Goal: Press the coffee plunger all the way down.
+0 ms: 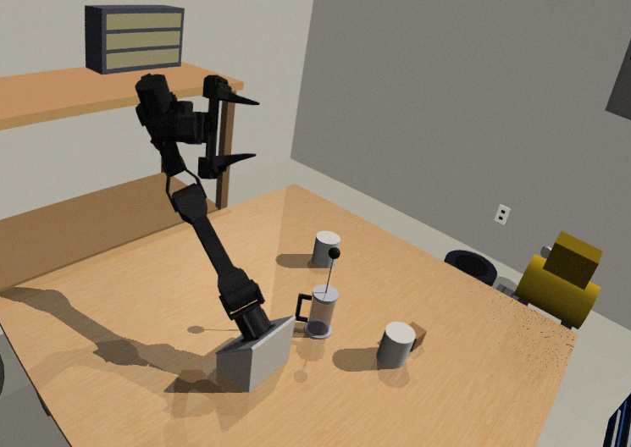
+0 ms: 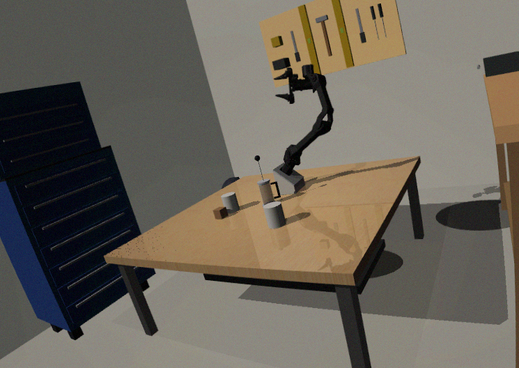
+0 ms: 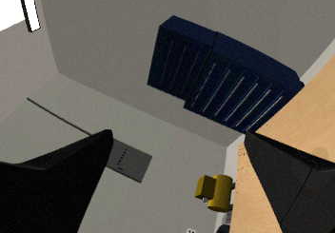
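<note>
Coffee press (image 1: 322,311) standing upright mid-table, handle to the left, just right of the grey base block (image 1: 257,358); plunger rod raised, black knob (image 1: 334,253) high above the lid. Left of the block, open wood out to the table edge (image 1: 15,337). Beyond the press, one grey cylinder (image 1: 324,248); to its near right, another (image 1: 395,344) touching a small brown block (image 1: 417,333). Arm (image 1: 215,252) reared up and back to the far left. Gripper (image 1: 235,128) high above the table, well apart from the knob, spread wide, grasping nothing.
</note>
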`<state>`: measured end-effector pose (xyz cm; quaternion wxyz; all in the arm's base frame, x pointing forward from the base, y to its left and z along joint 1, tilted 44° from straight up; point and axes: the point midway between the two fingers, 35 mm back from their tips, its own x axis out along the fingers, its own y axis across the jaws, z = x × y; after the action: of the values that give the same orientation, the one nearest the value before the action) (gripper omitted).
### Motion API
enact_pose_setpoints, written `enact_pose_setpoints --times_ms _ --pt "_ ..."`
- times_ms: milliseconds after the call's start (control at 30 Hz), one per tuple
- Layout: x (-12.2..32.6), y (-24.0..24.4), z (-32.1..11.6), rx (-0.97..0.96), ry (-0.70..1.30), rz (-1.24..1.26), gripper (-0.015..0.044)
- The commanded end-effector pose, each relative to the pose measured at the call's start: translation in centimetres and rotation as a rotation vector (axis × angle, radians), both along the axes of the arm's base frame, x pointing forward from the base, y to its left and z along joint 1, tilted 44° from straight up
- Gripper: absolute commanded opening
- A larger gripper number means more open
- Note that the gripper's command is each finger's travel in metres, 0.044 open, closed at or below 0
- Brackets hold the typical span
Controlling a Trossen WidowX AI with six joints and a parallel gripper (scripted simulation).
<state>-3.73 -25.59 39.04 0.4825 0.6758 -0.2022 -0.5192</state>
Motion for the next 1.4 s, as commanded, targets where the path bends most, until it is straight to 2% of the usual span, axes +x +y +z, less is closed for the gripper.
enact_pose_setpoints --times_ms 0,400,800,1200,1367 --pt "3.7 -1.7 -6.0 -0.028 0.145 0.403 0.044" --pt "11.1 -0.4 -15.3 -0.241 0.276 1.056 0.044" --pt "17.8 5.8 -22.8 -0.624 0.25 1.593 0.044" --pt "18.9 10.3 -27.4 -0.662 0.235 1.626 0.044" --pt "19.1 10.4 -27.4 -0.665 0.232 1.628 0.044"
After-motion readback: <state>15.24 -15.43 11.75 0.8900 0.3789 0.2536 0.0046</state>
